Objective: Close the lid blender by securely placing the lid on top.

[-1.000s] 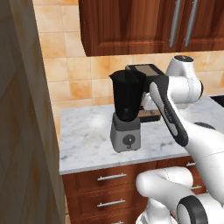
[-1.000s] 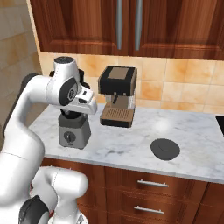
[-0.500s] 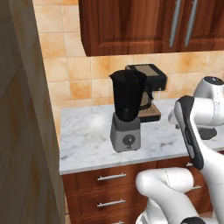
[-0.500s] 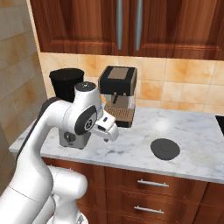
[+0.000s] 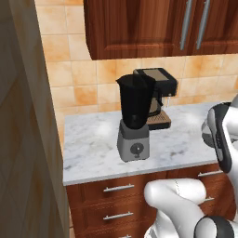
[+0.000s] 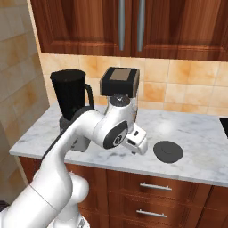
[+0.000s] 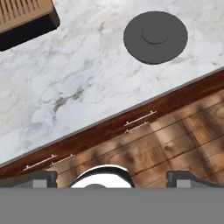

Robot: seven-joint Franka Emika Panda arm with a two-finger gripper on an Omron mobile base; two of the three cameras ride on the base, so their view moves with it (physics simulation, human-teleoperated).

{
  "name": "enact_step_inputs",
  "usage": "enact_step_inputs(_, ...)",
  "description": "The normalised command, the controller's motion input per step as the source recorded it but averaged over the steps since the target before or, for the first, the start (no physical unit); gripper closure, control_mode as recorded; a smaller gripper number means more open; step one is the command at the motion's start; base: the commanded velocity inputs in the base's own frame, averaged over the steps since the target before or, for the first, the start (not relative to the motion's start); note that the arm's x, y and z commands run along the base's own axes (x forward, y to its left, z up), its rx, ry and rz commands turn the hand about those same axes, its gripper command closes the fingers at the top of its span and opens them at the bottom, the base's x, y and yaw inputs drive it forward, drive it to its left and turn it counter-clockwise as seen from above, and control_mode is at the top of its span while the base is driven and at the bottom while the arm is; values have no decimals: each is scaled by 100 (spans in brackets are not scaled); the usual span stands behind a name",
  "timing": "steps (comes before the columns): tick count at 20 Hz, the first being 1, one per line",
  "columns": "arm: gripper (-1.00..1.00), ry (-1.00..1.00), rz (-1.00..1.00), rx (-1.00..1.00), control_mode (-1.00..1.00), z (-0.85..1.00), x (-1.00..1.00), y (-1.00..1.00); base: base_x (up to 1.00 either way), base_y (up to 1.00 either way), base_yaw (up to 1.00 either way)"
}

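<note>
Hovering over the white marble counter (image 6: 196,133), gripper (image 7: 111,177) spread wide and empty, aimed toward flat round black lid (image 7: 155,37) lying knob-up for pickup. Tall black tapered blender jar on grey base (image 5: 135,118) stands uncovered, close beside boxy black coffee machine (image 6: 119,84).

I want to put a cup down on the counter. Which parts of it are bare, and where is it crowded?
Bare marble lies left of the blender up to the wall, and along the counter between the coffee machine and the lid, continuing behind and right of the lid. It is crowded where the blender and coffee machine stand close together, with the arm in front.
</note>
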Motion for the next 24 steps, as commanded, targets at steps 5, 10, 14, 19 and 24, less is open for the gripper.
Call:
enact_step_inputs(5,-100,3,0,5,-100,-9,16,-64,0,0,0)
enact_step_inputs(10,-100,2,0,2,-100,-13,39,-75,0,0,0)
enact_step_inputs(14,-100,1,0,0,-100,-24,62,-41,0,0,0)
enact_step_inputs(19,-100,8,3,1,-100,-40,58,-17,0,0,0)
enact_step_inputs(24,-100,5,0,0,-100,-43,42,-29,0,0,0)
